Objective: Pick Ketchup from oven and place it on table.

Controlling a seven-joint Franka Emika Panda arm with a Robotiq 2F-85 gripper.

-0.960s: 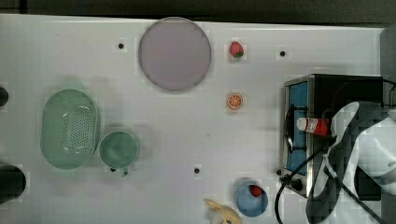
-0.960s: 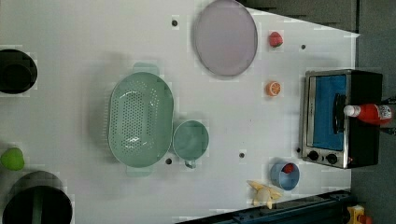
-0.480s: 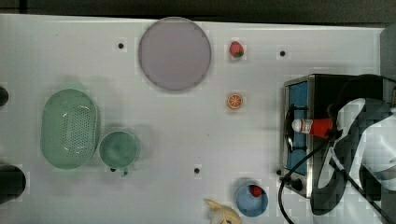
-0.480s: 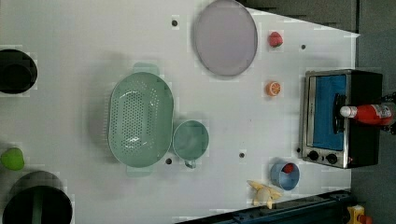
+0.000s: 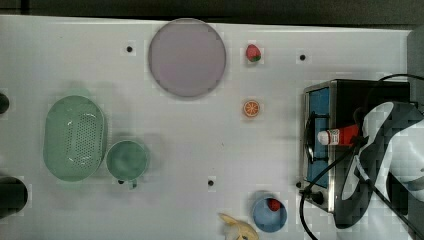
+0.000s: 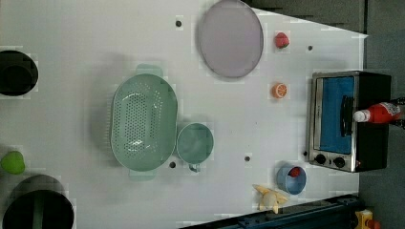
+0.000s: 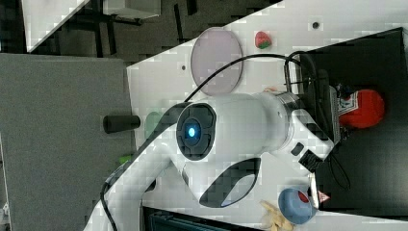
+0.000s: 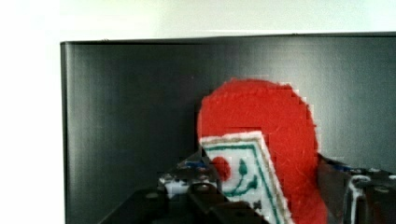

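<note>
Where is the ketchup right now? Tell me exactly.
The ketchup lies on top of the oven at the top view's right edge, its white cap pointing toward the oven's front, with the robot arm over its base.

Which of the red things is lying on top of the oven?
The ketchup, the long red bottle with a white cap, lying across the oven. One strawberry sits on the table; the other red piece is in the blue bowl.

The white arm reaches in from the top view's four o'clock corner, its wrist bent toward nine o'clock. In the wrist view the hand (image 8: 261,186) has one dark finger (image 8: 196,186) on each side of a red bottle (image 8: 266,140), pressing its flanks.
</note>
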